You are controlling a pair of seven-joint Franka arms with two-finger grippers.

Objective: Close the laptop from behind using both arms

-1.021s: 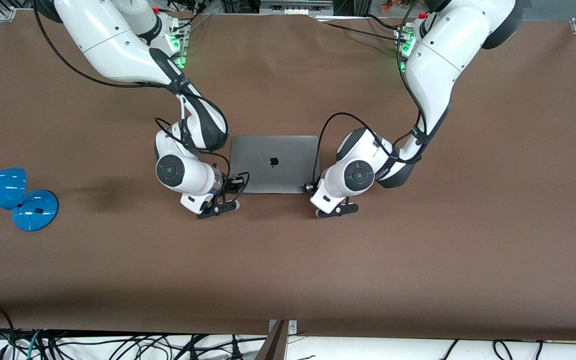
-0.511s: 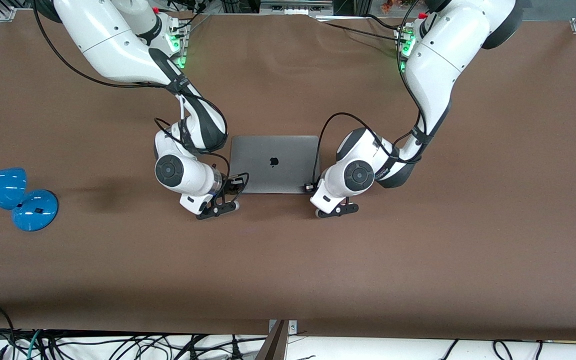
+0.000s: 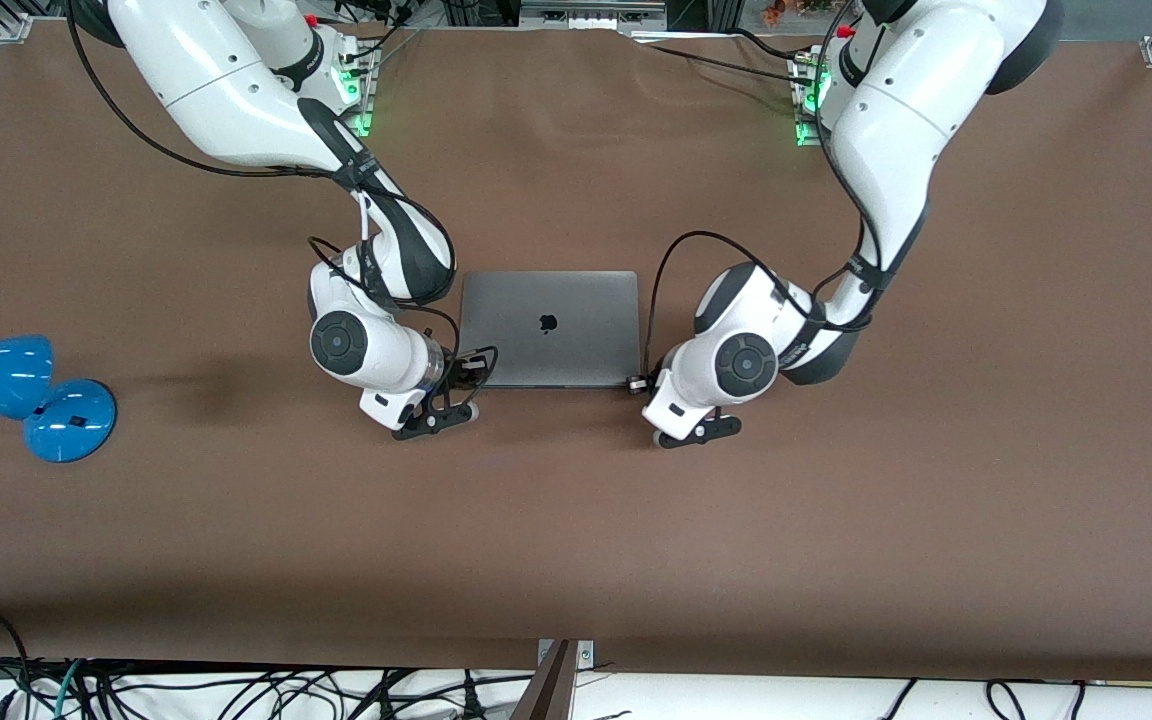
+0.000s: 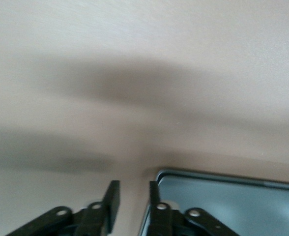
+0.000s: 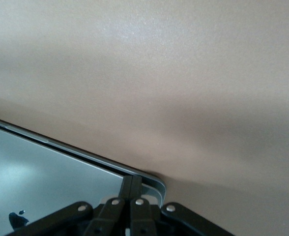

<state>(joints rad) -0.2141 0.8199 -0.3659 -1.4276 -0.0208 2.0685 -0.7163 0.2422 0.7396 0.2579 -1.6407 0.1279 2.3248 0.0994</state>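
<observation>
Grey laptop (image 3: 548, 329), black logo; brown table (image 3: 576, 540); blue lamp (image 3: 21, 396); white arms.

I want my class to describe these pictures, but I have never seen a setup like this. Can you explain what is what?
Two white robot arms work at a brown table. The wide picture looks down from a high camera that faces them, so their bases are along its top. The two close-ups come from a camera on each arm's wrist, looking past its two-finger tool. A grey laptop lies shut on the table between the right arm and the left arm, logo up. The right tool, fingers together, and the left tool, fingers slightly apart, each sit at a corner of the laptop's edge nearer the front camera. Neither holds anything. A blue lamp is toward the right arm's end of the table.
</observation>
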